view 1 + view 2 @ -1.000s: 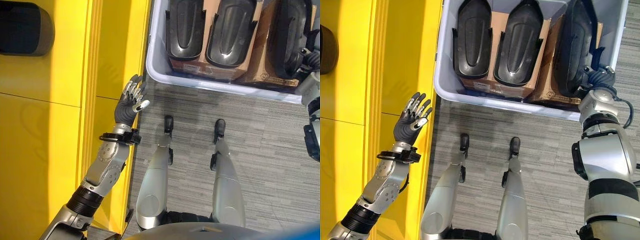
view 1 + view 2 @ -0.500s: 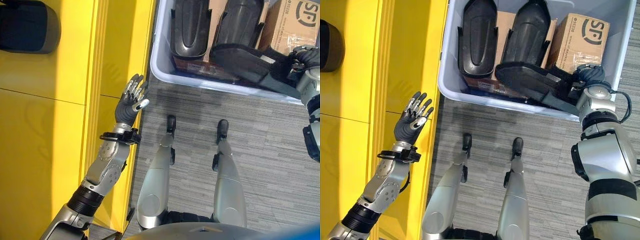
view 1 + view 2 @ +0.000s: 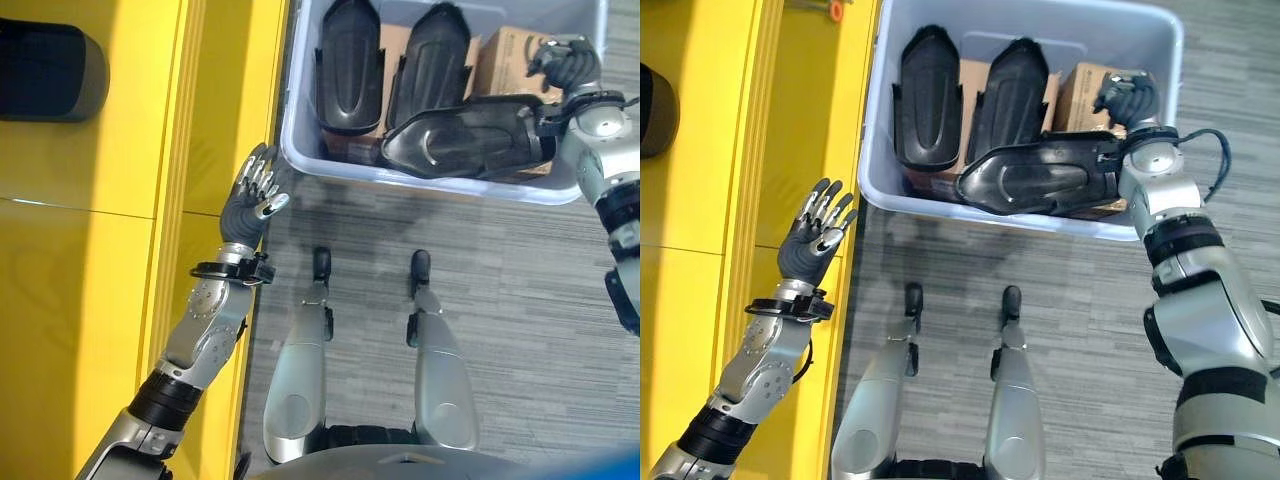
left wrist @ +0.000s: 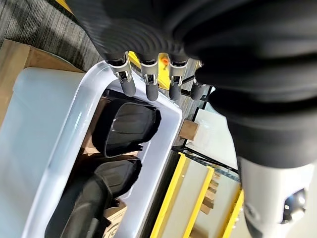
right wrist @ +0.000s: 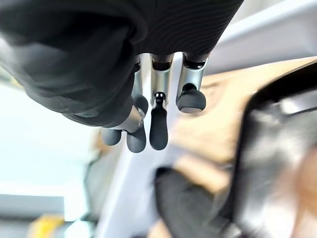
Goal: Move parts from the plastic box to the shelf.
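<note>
We are looking down on a pale plastic box (image 3: 876,150) sitting on grey carpet just beside a yellow shelf (image 3: 120,250). In it, two black moulded parts (image 3: 926,100) are lying side by side on top of brown cardboard boxes (image 3: 1080,90). We are seeing a third black part (image 3: 1040,180) lying inside the box along its near rim, with its right end at our right hand (image 3: 1127,97). That hand is sitting over the far right of the box with its fingers bent, but from the head views we cannot tell whether they are closing on the part. In the right wrist view the fingers (image 5: 158,126) are hanging down, curled with nothing between them, and a dark shape beyond them is too blurred for us to name.

Our left hand (image 3: 250,195) is hovering at the shelf's edge, near the box's left corner, fingers spread and straight, holding nothing. The left wrist view is giving us what the head views are not: past the straight fingertips (image 4: 150,92) we are seeing the box (image 4: 74,129) from its outer side, with a part (image 4: 130,130) inside it and the yellow shelf frame (image 4: 190,198) beyond.
</note>
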### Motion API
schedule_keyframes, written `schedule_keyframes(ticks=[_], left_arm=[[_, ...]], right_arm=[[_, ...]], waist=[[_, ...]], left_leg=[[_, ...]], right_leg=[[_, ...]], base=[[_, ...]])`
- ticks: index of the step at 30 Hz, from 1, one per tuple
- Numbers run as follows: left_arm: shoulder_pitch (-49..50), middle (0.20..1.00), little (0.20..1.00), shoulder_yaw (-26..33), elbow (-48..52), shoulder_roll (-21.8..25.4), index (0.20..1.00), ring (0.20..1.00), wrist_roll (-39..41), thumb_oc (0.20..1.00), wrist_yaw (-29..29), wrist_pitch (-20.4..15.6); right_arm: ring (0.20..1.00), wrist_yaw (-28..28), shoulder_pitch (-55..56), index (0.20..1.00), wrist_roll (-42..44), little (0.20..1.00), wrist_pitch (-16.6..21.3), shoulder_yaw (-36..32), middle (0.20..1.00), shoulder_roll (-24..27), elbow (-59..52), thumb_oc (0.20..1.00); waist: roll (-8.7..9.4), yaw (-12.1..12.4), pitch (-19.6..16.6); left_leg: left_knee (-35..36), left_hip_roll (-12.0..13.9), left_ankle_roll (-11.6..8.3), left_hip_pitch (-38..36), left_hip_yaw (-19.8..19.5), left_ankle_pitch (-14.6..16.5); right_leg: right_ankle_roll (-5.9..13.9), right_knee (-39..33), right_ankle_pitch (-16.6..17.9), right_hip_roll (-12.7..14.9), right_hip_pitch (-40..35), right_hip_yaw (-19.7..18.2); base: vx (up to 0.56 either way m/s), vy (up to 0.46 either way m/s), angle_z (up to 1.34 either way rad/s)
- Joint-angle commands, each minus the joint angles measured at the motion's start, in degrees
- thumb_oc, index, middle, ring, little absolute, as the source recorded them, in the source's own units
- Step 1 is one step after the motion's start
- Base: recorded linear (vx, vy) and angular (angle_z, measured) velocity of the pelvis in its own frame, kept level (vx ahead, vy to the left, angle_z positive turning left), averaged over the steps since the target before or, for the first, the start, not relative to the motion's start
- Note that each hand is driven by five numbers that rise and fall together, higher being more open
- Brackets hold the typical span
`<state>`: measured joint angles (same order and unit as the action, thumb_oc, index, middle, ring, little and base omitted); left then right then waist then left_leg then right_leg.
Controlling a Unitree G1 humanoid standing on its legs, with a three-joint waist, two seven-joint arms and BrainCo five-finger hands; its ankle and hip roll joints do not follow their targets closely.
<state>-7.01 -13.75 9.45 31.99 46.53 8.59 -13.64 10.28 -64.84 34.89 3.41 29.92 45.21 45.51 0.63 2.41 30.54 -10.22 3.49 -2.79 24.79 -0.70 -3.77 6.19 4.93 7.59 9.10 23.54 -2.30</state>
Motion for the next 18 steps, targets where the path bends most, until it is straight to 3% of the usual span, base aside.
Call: schedule_keyframes(ticks=[1, 8, 17, 18], left_arm=[[3.0, 1.000, 1.000, 2.1, 4.5, 1.1, 1.000, 1.000, 0.3, 1.000, -1.6, -1.8], [5.3, 1.000, 1.000, 4.2, 4.2, 2.0, 1.000, 1.000, 0.3, 1.000, -2.9, -1.1], [6.8, 1.000, 1.000, 4.9, 3.8, 2.4, 1.000, 1.000, 0.3, 1.000, -4.0, -0.6], [6.8, 1.000, 1.000, 4.8, 4.0, 2.5, 1.000, 1.000, 0.3, 1.000, -4.3, -0.6]], right_arm=[[0.200, 1.2, 1.3, 0.200, -3.1, 0.200, 2.7, 0.0, 0.200, 3.5, -1.6, 0.200], [0.200, 0.0, 7.2, 0.200, -5.6, 0.200, 3.2, -3.2, 0.200, 7.2, -13.3, 0.200], [0.200, -0.9, 11.3, 0.200, -8.6, 0.200, 3.2, -5.4, 0.200, 8.3, -17.1, 0.200], [0.573, -1.5, 11.6, 0.573, -9.0, 0.573, 3.3, -5.1, 0.573, 8.4, -16.9, 0.573]], waist=[[-0.33, 0.6, -2.6], [1.08, 0.2, -5.9], [1.42, 0.1, -8.1], [1.41, 0.1, -8.2]], left_leg=[[0.5, 2.9, -0.91, -0.1, -2.5, 2.6], [1.2, 3.7, -1.03, -2.2, -2.3, 2.6], [1.1, 4.2, -1.11, -3.6, -2.5, 2.9], [1.2, 4.2, -1.15, -3.7, -2.5, 2.9]], right_leg=[[0.66, 5.4, -9.1, 1.5, -3.0, 0.8], [0.91, 3.9, -8.5, 1.6, -4.8, 0.5], [1.02, 3.8, -8.8, 1.5, -6.2, 0.6], [1.03, 3.8, -8.8, 1.4, -6.2, 0.5]], base=[[0.00, 0.000, 0.00], [0.00, -0.007, -0.02], [0.00, -0.004, -0.01], [0.00, 0.000, 0.00]])
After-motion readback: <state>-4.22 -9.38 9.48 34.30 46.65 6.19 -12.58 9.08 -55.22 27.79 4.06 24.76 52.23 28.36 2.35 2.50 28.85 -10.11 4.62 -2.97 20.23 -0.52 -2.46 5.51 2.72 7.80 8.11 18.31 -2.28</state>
